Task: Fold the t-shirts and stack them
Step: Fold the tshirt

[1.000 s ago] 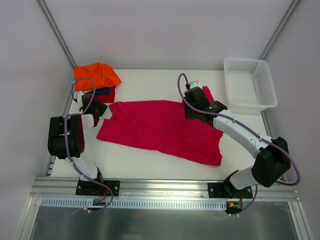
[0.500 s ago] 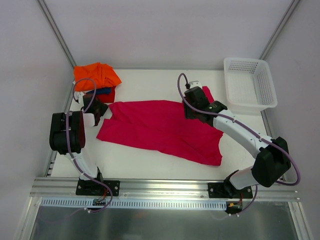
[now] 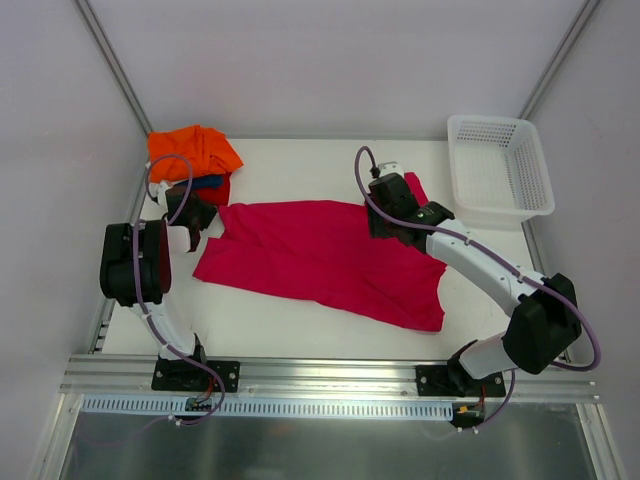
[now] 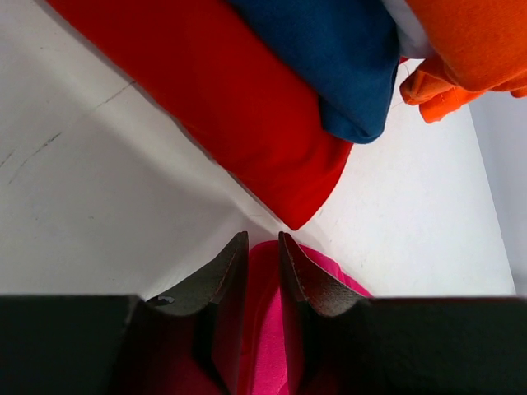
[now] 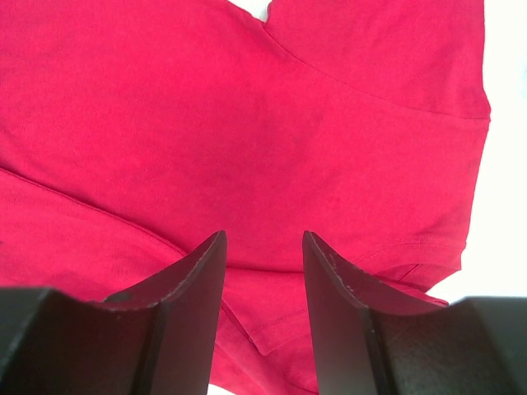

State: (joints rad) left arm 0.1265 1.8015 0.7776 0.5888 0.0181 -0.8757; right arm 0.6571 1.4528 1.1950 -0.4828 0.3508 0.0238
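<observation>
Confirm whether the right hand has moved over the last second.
No. The right hand stays over the magenta shirt's far right shoulder, with the same gap to the white basket in the top view.

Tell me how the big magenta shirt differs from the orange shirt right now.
The magenta shirt lies spread out across the middle of the table; the orange shirt sits bunched on the blue shirt and red shirt in the far left corner. The magenta shirt covers far more table than the orange shirt. The left gripper is slightly open at the magenta shirt's edge; no gripper touches the orange shirt. Both are plain-coloured cloth.
</observation>
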